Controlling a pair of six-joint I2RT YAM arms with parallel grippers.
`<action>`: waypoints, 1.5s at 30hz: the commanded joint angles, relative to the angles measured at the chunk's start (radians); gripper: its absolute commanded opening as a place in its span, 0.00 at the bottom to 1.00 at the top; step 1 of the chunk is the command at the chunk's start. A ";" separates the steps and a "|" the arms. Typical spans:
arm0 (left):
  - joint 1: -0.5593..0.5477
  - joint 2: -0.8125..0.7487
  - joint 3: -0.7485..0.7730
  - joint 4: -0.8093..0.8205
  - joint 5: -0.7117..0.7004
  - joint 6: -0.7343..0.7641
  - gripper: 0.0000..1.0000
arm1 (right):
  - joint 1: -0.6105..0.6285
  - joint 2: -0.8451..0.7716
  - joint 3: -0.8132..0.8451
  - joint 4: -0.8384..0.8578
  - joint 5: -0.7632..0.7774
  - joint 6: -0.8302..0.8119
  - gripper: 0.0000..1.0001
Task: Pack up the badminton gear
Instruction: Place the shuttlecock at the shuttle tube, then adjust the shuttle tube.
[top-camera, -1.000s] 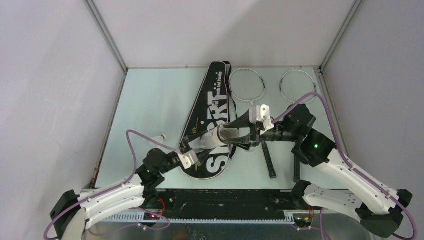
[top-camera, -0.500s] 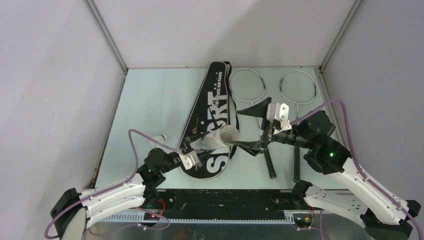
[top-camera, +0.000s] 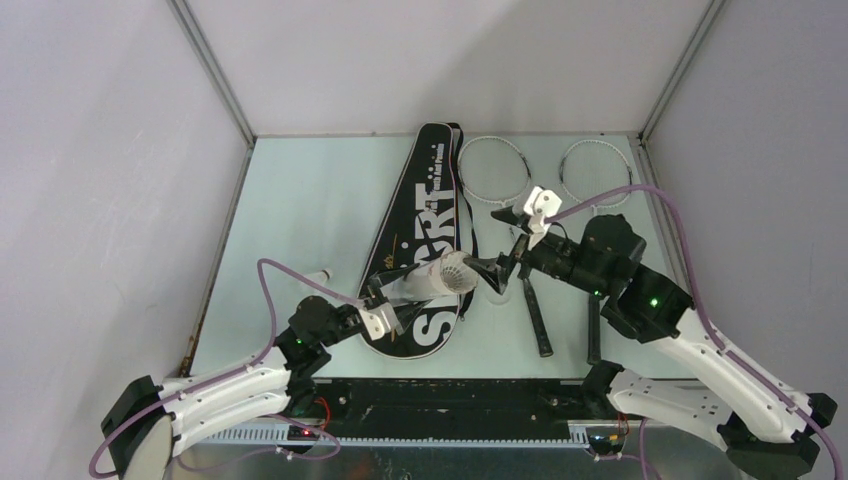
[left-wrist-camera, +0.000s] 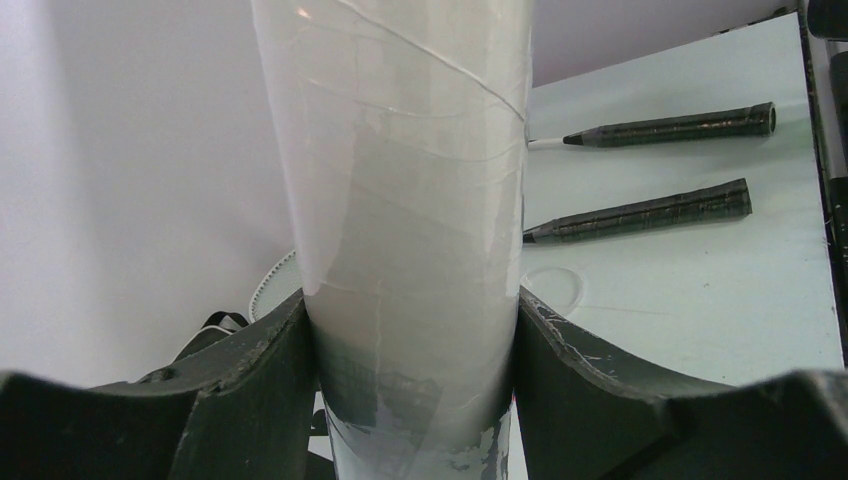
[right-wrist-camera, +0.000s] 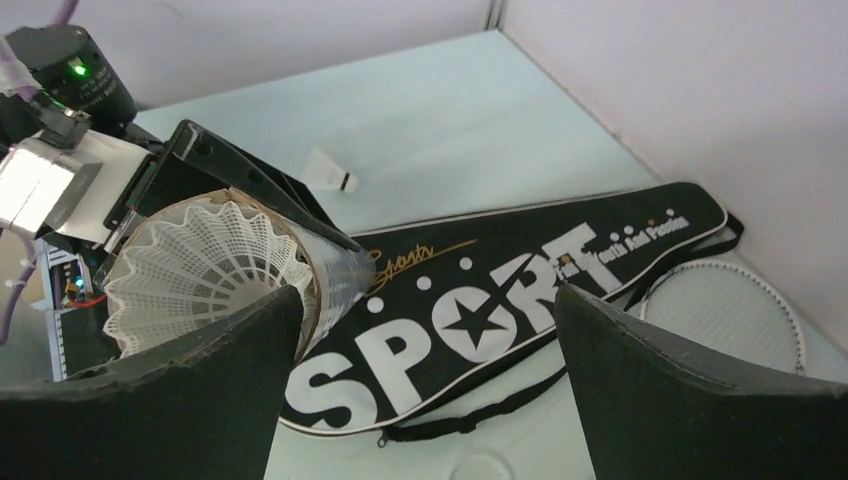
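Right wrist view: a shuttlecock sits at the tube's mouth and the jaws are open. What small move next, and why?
Probably nudge it deeper with one finger of the right gripper. The shuttlecock has its skirt right at the rim of the tube, which the left gripper clamps. A loose shuttlecock on the table will need room behind it.

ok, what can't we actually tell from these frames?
- Shuttlecock count inside the tube: the right wrist view shows only the outermost shuttlecock at the mouth; the wall hides any behind it.
- Base of the tube: hidden by the left end effector in the top view, cut by the bottom edge in the left wrist view.
- Shafts of the rackets: partly behind the right arm, top view.
- Whether the bag is zipped: too small, top view.
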 joint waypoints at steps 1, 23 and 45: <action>0.005 0.015 0.012 -0.090 -0.021 0.007 0.51 | 0.006 0.059 0.063 -0.099 0.064 -0.026 0.99; 0.005 0.034 0.040 -0.093 0.002 0.004 0.51 | 0.092 0.433 0.244 -0.292 0.263 -0.001 0.99; 0.006 0.258 -0.016 0.389 -0.114 -0.098 0.50 | -0.066 0.022 0.162 -0.291 -0.138 -0.199 0.99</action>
